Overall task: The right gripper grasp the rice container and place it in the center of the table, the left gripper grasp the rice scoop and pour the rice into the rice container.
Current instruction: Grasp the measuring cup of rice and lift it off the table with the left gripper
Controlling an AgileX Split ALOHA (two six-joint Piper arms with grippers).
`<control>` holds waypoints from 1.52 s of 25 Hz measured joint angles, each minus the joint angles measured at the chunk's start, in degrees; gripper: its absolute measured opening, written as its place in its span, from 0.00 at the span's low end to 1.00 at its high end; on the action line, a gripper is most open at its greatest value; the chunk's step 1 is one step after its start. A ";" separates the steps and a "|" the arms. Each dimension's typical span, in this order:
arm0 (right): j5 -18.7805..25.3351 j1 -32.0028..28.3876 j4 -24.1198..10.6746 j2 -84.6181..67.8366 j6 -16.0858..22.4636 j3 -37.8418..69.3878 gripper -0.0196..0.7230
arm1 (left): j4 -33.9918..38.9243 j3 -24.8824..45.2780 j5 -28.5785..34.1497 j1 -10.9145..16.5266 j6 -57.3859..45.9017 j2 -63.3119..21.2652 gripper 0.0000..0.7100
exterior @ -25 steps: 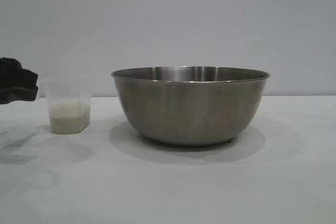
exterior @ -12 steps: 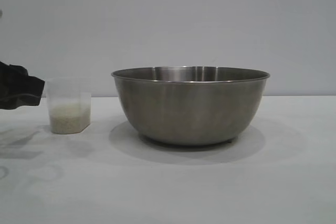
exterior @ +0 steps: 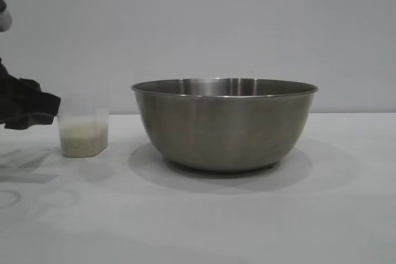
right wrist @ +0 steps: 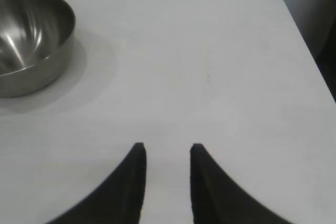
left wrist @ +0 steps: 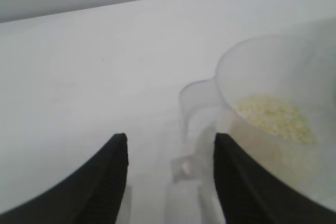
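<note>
Stainless-steel round mixing bowl (exterior: 224,125) sits mid-table on the plain white tabletop (exterior: 198,214). At its 9 o'clock we see the small clear plastic measuring cup (exterior: 83,133), upright, white rice grains (exterior: 83,137) filling its lower part. Left gripper (left wrist: 170,142) (black claw) has fingers spread, straddling the cup's loop handle (left wrist: 191,108), not clamped. Right gripper (right wrist: 167,150) hovers over bare table, parted, holding nothing.

table (exterior: 346,214): white | on it: rice container (exterior: 224,125) centre; rice scoop (exterior: 83,134) left, apart
</note>
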 joint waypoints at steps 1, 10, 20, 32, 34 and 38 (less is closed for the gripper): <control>0.00 0.00 0.00 0.00 0.00 0.00 0.30 | 0.00 -0.28 0.00 0.00 0.44 0.00 0.43; 0.00 0.00 0.00 0.00 0.00 0.00 0.30 | -1.25 -3.87 0.00 0.00 2.05 2.42 0.36; 0.00 0.00 0.00 0.00 0.00 0.00 0.30 | 0.63 -8.83 0.00 0.00 5.28 5.59 0.19; 0.00 0.00 0.00 0.00 0.00 0.00 0.30 | 9.44 -11.30 0.00 0.59 6.14 6.17 0.18; 0.00 0.00 0.00 0.00 0.00 0.00 0.30 | 10.10 -11.45 0.00 0.64 6.14 6.17 0.06; 0.00 0.00 0.00 0.00 0.00 0.00 0.30 | 10.71 -11.59 0.00 1.09 6.14 6.17 0.00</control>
